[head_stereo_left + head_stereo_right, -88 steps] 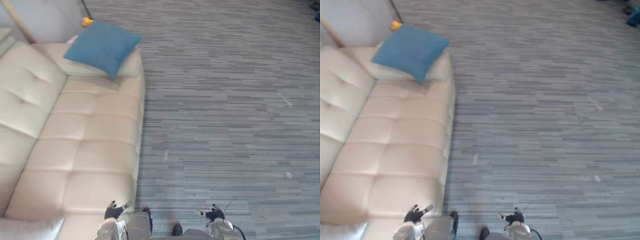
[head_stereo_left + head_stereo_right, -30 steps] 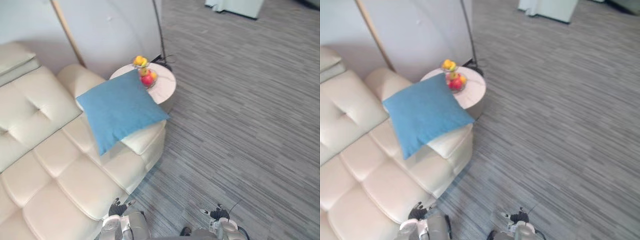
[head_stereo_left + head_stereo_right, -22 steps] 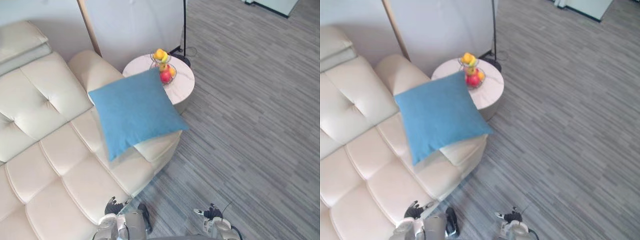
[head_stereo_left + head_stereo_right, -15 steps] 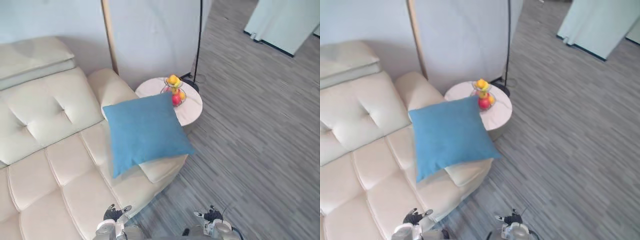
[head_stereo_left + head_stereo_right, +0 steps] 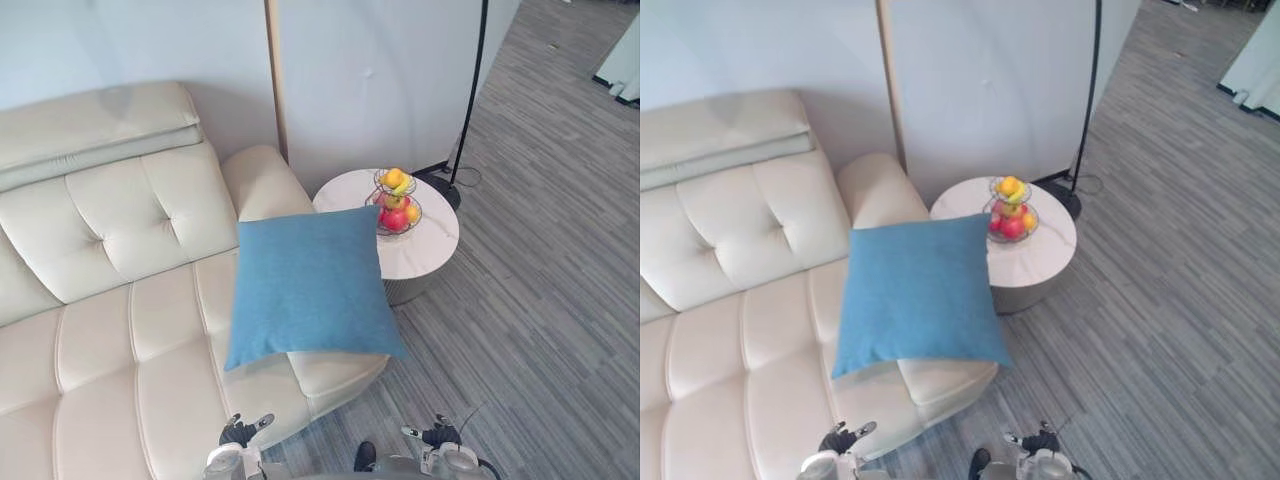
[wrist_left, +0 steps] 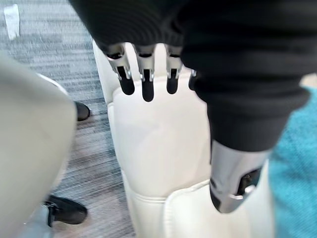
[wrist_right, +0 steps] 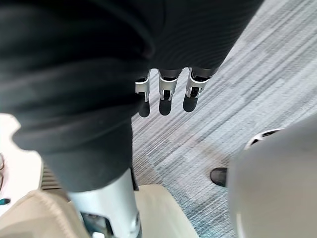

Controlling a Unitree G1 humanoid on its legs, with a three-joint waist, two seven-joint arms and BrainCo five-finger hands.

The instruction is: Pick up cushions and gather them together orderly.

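Left eye view: a blue cushion (image 5: 310, 285) lies tilted across the end of a cream sofa (image 5: 110, 310), one lower corner hanging out past the armrest. Just beside it stands a round side table (image 5: 425, 250) carrying a fruit bowl (image 5: 397, 205). Near the bottom edge, the left hand (image 5: 240, 433) and the right hand (image 5: 438, 436) hang well apart from the cushion.

Right eye view: the same scene, and here the cushion's upper corner comes close to the table's rim.

Left wrist view: the fingers (image 6: 143, 82) hang straight and relaxed, thumb spread away, holding nothing. Beneath them is the pale sofa seat, with a strip of blue cushion alongside it.

Right wrist view: the fingers (image 7: 166, 99) hang loose and empty above the grey floor (image 7: 237, 84).

The likely trouble is the bowl. A wide reach or a swing of the cushion toward the table could knock the fruit over. A one-handed pinch on the overhanging corner might let the soft cushion slip to the floor.
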